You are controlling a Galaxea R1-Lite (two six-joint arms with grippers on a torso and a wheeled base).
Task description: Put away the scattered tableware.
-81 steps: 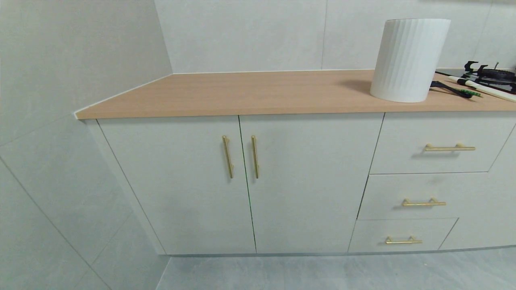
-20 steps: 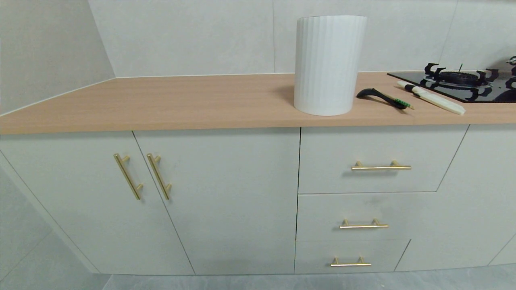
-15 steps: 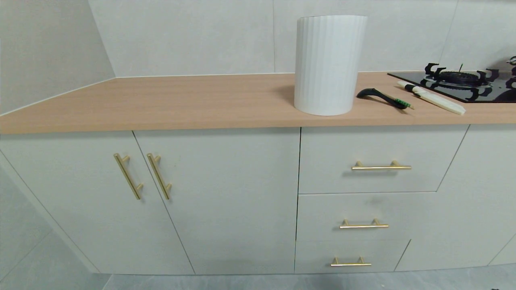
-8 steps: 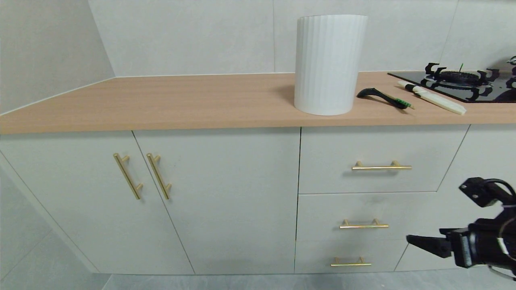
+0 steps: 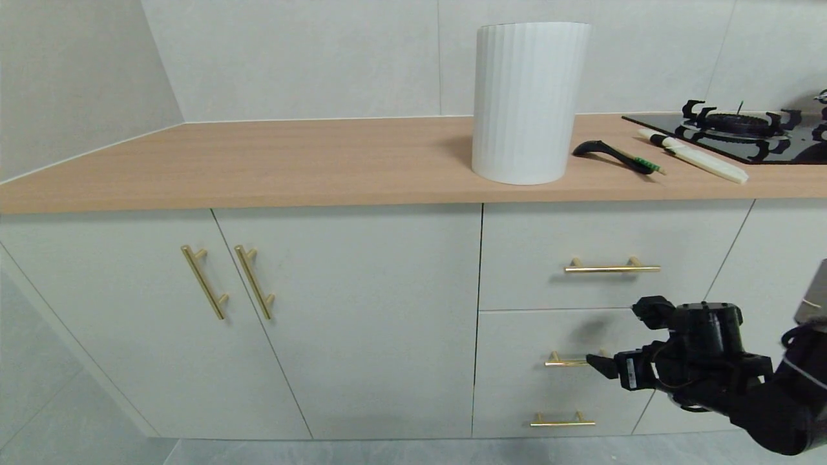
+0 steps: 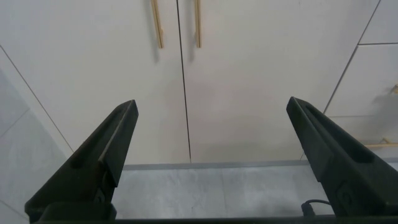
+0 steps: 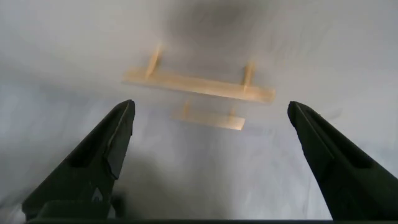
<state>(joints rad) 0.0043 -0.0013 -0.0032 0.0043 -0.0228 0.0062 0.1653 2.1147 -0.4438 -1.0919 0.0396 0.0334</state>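
A ladle (image 5: 610, 155) lies on the countertop (image 5: 291, 161) right of the canister (image 5: 524, 103) (knife (image 5: 694, 165) beyond).

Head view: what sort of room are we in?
Most likely a home kitchen: a long light-wood countertop over pale cabinets with slim brass bar handles, a black gas hob with pan supports at the far right, and a black-headed ladle lying on the counter near it.

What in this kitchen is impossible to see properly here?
Head view: inside of the white ribbed container, hidden by its own wall.
Head view: the gas stove, cut off by the right edge.
Head view: contents of the drawers, behind closed fronts.
Right wrist view: the drawer handles, blurred.
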